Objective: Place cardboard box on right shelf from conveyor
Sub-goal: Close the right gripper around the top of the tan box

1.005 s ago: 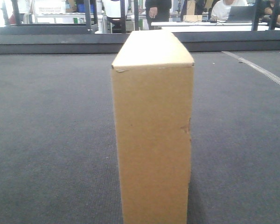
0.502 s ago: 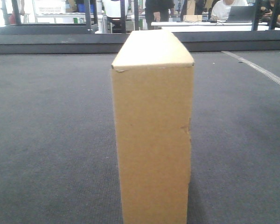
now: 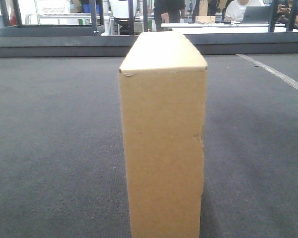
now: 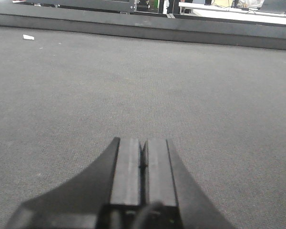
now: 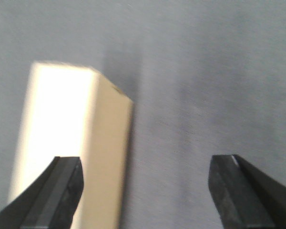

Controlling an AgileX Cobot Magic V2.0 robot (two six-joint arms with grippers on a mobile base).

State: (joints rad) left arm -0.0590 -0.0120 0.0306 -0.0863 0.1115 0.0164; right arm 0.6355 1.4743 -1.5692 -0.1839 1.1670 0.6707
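The cardboard box [image 3: 163,148] stands upright on the dark grey belt of the conveyor [image 3: 54,148], narrow end toward the front camera, with a small crease on its right edge. The left gripper [image 4: 143,145] hovers low over bare belt, fingers [image 4: 126,167] clenched together on nothing. The right gripper [image 5: 145,167] hangs above the box with its fingers released and spread wide. The box sits off-centre, toward one finger, though the blurred wrist view leaves the gap between them unclear.

The tall tan corrugated cardboard box [image 3: 163,148] is cut off by the front view's bottom edge and looks blurred and washed out in the right wrist view.
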